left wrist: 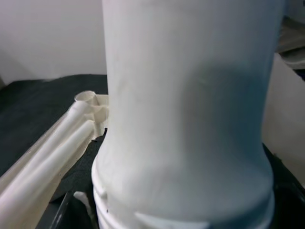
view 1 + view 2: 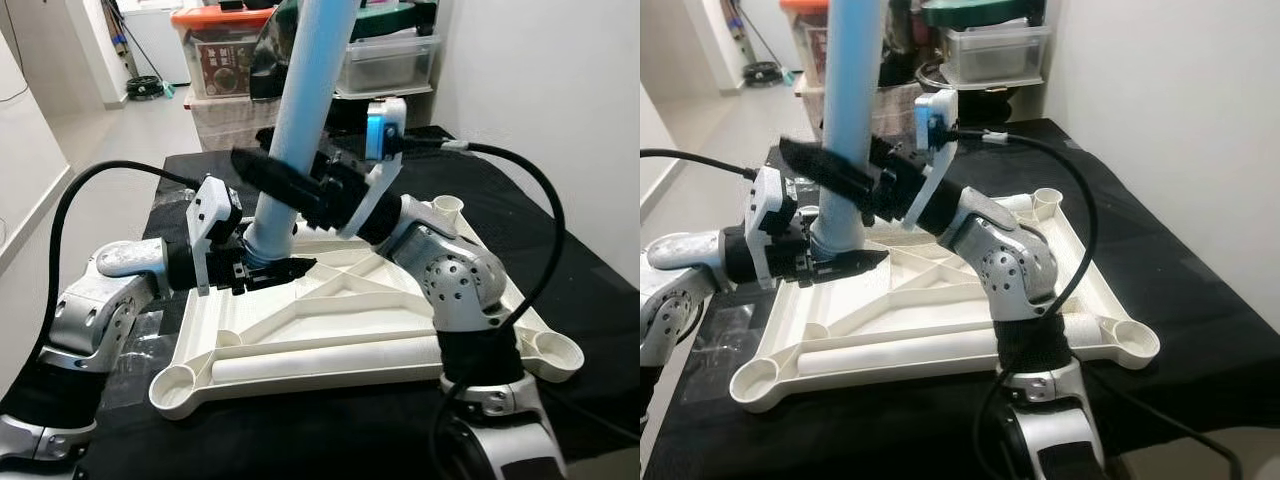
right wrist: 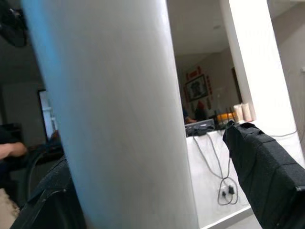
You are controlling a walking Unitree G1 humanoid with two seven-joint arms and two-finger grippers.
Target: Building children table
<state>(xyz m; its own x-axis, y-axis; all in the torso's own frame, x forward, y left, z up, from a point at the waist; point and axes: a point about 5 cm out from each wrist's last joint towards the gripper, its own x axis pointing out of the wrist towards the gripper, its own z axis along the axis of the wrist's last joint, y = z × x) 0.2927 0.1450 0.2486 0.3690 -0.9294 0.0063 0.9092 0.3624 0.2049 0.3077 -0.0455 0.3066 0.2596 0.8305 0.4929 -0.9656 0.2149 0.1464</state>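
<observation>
I have a black-draped tabletop [image 2: 560,250] in front of me, and on it the white plastic underside frame of the children's table [image 2: 330,320] lies upside down, spanning from the near edge towards the far edge, with a round leg socket at each corner. One pale blue-white table leg [image 2: 305,110] is held tilted in the air above the frame; its flared foot sits in no collar yet. My right gripper [image 2: 275,180] has its long black fingers spread either side of the leg partway up, steadying it; my left gripper [image 2: 275,270] is down at the leg's base, and I cannot tell whether its fingers are pinching. By my reckoning no leg is going in yet and three sockets, near-left [image 2: 172,385], near-right [image 2: 555,352] and far-right [image 2: 447,206], stand empty, so most of the build remains.
</observation>
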